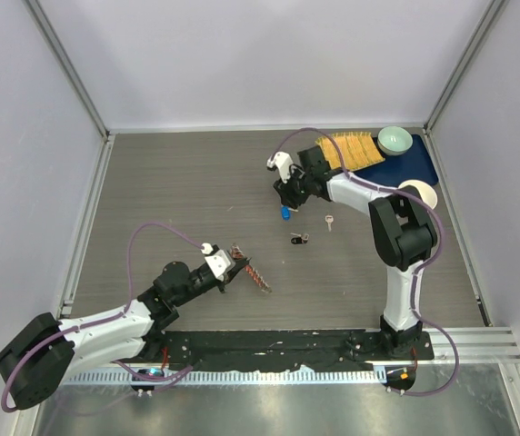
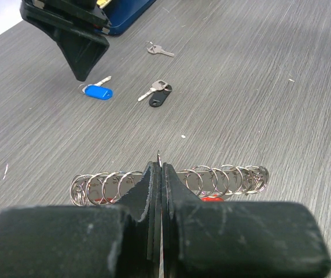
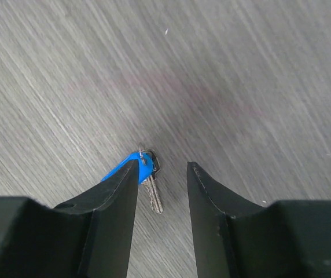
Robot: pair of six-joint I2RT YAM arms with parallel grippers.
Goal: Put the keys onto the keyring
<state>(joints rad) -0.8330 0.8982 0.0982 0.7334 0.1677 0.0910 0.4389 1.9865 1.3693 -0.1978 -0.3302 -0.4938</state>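
Keyring [image 2: 223, 178] | long axis crosswise in left wrist view, held above table near front; left gripper [image 2: 158, 168] clamped mid-length, arm low | blue key [image 3: 145, 167] blade towards camera; right gripper [image 3: 162, 168] open above it

Grey wood-grain worktop [image 1: 178, 200] stretching between white walls, dark blue tray [image 1: 416, 169] lying in its far right corner, ribbed yellow cloth [image 1: 355, 150] resting across the tray's left edge, pale green bowl [image 1: 395, 140] sitting upright at the tray's far end, cream round object [image 1: 418, 193] lying just in front of the tray
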